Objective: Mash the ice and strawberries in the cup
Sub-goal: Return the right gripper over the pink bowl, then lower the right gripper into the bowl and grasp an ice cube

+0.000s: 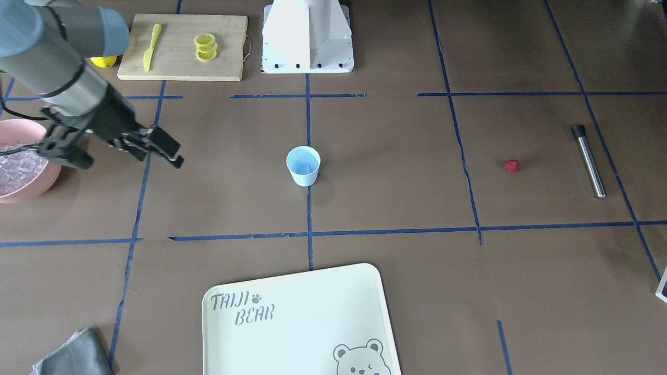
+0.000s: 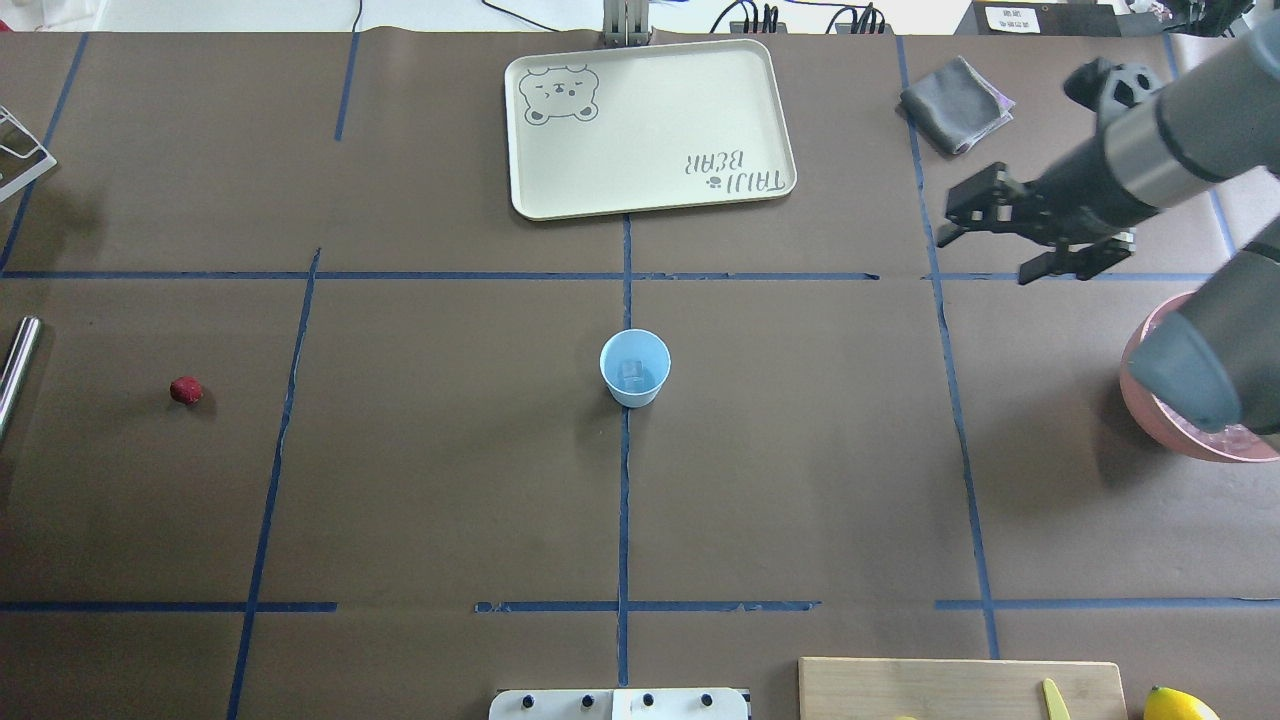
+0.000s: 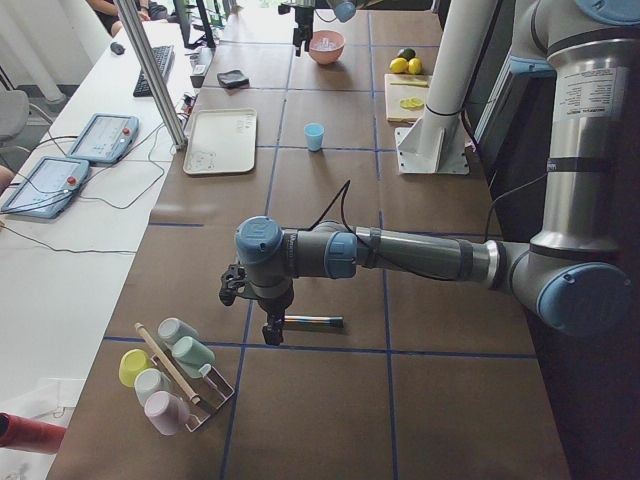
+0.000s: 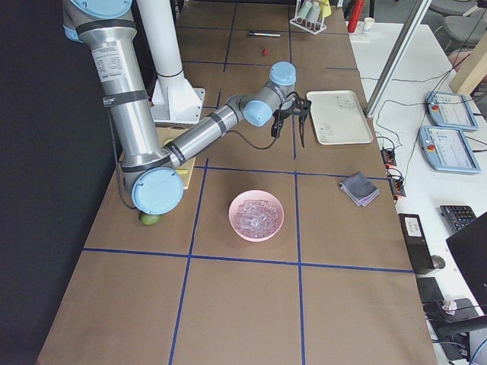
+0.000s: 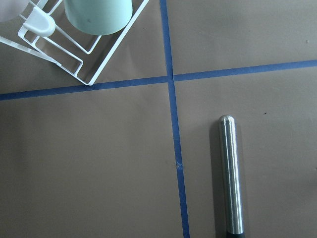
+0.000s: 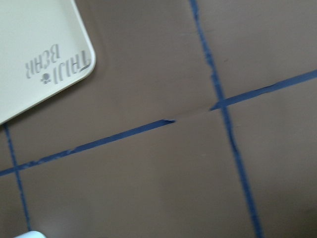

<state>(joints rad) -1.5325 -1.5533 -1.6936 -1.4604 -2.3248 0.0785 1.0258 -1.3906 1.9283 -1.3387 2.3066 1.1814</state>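
Ice (image 2: 631, 373) sits clear in the pale-blue cup (image 2: 632, 398); right end effector (image 2: 985, 250) spread empty, left end effector (image 3: 266, 328) empty too, whether spread or not impossible to judge.

We are looking at a brown table (image 1: 396, 291) crossed with blue tape. Sitting on it are the cup (image 1: 303, 165) at centre, the strawberry (image 1: 511, 166) and a metal rod (image 1: 589, 161) at right, a tray (image 1: 312, 312) at bottom, a cutting board (image 1: 177, 52) at upper left and a pink bowl (image 1: 37, 186) at the left edge.

Light-blue cup (image 1: 303, 166) upright at centre, ice cube (image 2: 632, 373) inside; red strawberry (image 1: 511, 166) lies well apart.
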